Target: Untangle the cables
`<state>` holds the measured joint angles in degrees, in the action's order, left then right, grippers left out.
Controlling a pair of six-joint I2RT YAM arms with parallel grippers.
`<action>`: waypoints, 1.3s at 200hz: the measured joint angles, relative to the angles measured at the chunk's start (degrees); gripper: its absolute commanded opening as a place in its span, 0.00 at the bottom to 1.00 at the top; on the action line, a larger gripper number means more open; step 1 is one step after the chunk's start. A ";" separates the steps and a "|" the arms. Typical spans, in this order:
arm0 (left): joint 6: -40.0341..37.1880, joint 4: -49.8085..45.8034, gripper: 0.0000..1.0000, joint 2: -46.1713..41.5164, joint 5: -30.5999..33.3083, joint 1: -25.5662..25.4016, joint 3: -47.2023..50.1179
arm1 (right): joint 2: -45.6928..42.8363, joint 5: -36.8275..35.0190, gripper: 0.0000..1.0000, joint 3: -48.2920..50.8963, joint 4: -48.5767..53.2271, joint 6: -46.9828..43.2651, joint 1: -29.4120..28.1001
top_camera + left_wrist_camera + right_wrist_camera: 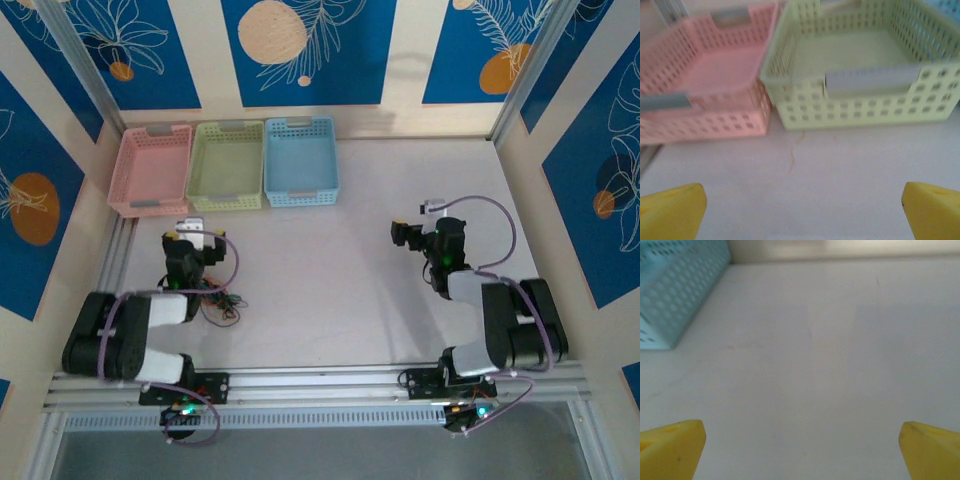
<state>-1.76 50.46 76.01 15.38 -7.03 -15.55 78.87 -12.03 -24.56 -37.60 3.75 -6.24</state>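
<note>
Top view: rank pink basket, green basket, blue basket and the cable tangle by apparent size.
1. pink basket, green basket, blue basket: tied, they look alike, so no ranking among them.
2. cables: clearly the smallest.

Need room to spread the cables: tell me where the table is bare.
Bare: the table middle, between the cables and the right tool, and the far stretch right of the blue basket. Crowded: around the cables, and the basket row far left.

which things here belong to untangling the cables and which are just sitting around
Job in hand:
- the tangled cables

Just lying about:
- pink basket
- green basket
- blue basket
</note>
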 measured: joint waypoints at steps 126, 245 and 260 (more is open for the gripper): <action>20.17 -52.13 0.98 -6.19 -10.29 4.68 -38.71 | -13.62 12.26 0.99 -1.81 5.20 7.17 -10.08; 19.41 -85.42 0.82 50.05 -22.75 13.90 -101.35 | -4.92 13.79 0.95 -9.66 11.58 -0.79 -17.40; 18.86 -89.07 0.81 54.73 -22.34 14.10 -107.51 | -4.22 13.90 0.94 -10.34 12.02 -0.90 -17.40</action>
<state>17.10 -38.61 130.74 -6.96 7.07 -123.07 74.65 1.87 -34.89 -25.58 2.85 -23.64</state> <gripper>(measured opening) 0.819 0.946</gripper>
